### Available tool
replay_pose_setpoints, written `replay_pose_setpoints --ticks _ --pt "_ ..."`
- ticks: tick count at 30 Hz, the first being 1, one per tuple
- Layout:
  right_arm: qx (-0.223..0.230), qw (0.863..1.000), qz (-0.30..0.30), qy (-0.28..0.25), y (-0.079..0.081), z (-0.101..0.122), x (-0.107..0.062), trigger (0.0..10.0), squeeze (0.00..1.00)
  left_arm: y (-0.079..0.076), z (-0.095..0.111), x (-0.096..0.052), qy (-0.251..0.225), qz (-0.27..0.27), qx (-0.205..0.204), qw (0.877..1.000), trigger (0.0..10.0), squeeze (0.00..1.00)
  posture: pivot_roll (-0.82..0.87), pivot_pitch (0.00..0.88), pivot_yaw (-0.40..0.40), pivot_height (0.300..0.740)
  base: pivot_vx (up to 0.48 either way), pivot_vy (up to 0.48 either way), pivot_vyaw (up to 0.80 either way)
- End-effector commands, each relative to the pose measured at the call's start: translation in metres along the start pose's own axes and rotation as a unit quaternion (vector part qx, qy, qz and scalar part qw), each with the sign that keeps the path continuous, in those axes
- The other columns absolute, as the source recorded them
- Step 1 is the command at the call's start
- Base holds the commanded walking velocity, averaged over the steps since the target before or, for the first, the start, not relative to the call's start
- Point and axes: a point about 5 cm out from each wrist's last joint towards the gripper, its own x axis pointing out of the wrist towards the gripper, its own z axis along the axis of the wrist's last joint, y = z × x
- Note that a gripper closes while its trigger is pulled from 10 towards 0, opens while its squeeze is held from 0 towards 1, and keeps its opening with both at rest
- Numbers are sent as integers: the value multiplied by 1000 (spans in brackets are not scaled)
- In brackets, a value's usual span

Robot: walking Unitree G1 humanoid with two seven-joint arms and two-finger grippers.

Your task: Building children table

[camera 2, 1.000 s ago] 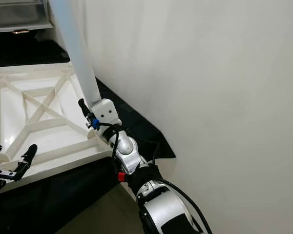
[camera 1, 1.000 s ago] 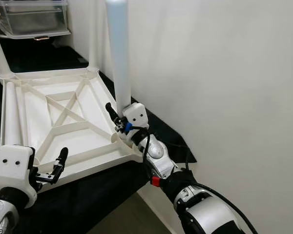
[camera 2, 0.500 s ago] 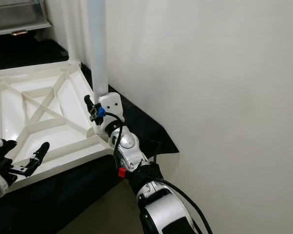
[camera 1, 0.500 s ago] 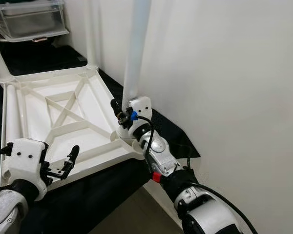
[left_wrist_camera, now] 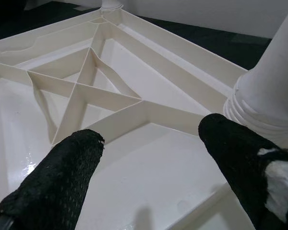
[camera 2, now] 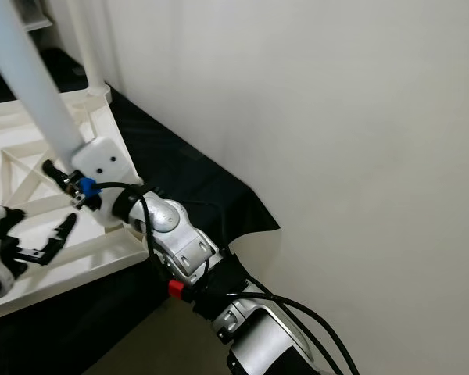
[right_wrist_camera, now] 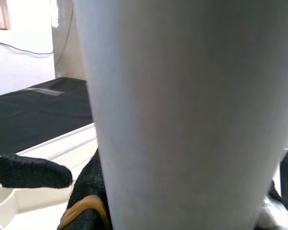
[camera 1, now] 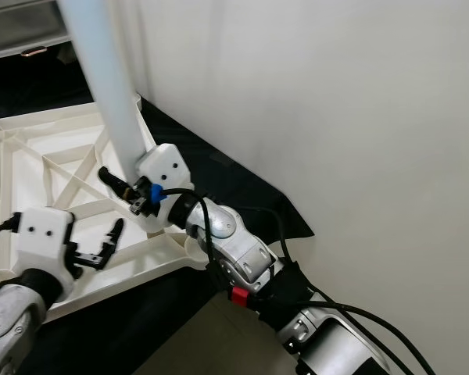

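Left eye view has the right end effector (camera 1: 123,187) clamped on the tilted white leg (camera 1: 109,101) above the upturned tabletop (camera 1: 55,168), with the left end effector (camera 1: 103,248) spread wide just beside it.

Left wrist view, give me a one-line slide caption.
Open left gripper hovering over the upturned white plastic tabletop's ribbed underside, beside the threaded base of a white table leg.
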Motion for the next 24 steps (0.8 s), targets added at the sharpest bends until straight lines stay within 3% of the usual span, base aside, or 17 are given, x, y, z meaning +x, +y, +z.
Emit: replay_pose_setpoints --ticks 1,6,8,9,10,11,12,13,14,15,17,18,19,20,22,23,24 --pt "215 976 4 -27 78 -12 8 0 0 6 -1 1 5 12 12 1000 10000 0 137 101 -93 740 0 0 0" --pt "229 973 17 -17 84 -9 3 0 0 21 -1 0 9 47 26 999 10000 0 148 96 -103 740 0 0 0" --pt "224 974 8 -23 77 -6 1 0 0 22 -1 0 9 51 25 998 10000 0 149 94 -104 740 0 0 0" --pt "209 977 -24 -41 55 1 1 0 0 23 -1 -1 8 53 22 998 10000 0 150 86 -106 740 0 0 0" --pt "209 977 -24 -41 55 1 1 0 0 23 -1 -1 8 53 22 998 10000 0 150 86 -106 740 0 0 0" --pt "198 978 -50 -49 39 3 -1 0 0 21 -1 -1 7 51 17 999 10000 0 148 80 -105 740 0 0 0" --pt "181 976 -116 -45 3 3 -6 0 0 16 -1 1 3 41 11 999 10000 0 143 64 -105 740 0 0 0" --pt "176 973 -142 -41 -11 3 -9 0 0 14 -2 2 2 38 9 999 10000 0 143 62 -105 740 0 0 0" --pt "176 973 -142 -41 -11 3 -9 0 0 14 -2 2 2 38 9 999 10000 0 143 62 -105 740 0 0 0" --pt "169 970 -172 -30 -25 2 -13 0 0 12 -2 3 0 33 5 999 10000 0 138 54 -104 740 0 0 0" --pt "169 970 -172 -30 -25 2 -13 0 0 12 -2 3 0 33 5 999 10000 0 138 54 -104 740 0 0 0" --pt "162 965 -207 -17 -41 -1 -21 0 0 8 -1 3 -3 26 3 1000 10000 0 137 51 -105 740 0 0 0" --pt "154 957 -247 3 -58 -5 -31 1098 0 3 -2 3 -5 16 6 1000 10000 0 129 37 -105 740 0 0 0" --pt "147 946 -288 29 -75 -10 -44 10000 0 -2 -3 4 -7 7 2 1000 10000 0 121 27 -103 740 0 0 0" --pt "147 939 -308 49 -87 -11 -57 10000 0 -8 -4 5 -8 -1 -3 1000 10000 0 110 13 -102 740 0 0 0" --pt "192 916 -343 80 -105 -13 -77 10000 0 -16 -6 5 -8 -10 -15 1000 10000 0 102 1 -101 740 0 0 0" --pt "192 916 -343 80 -105 -13 -77 10000 0 -16 -6 5 -8 -10 -15 1000 10000 0 102 1 -101 740 0 0 0"
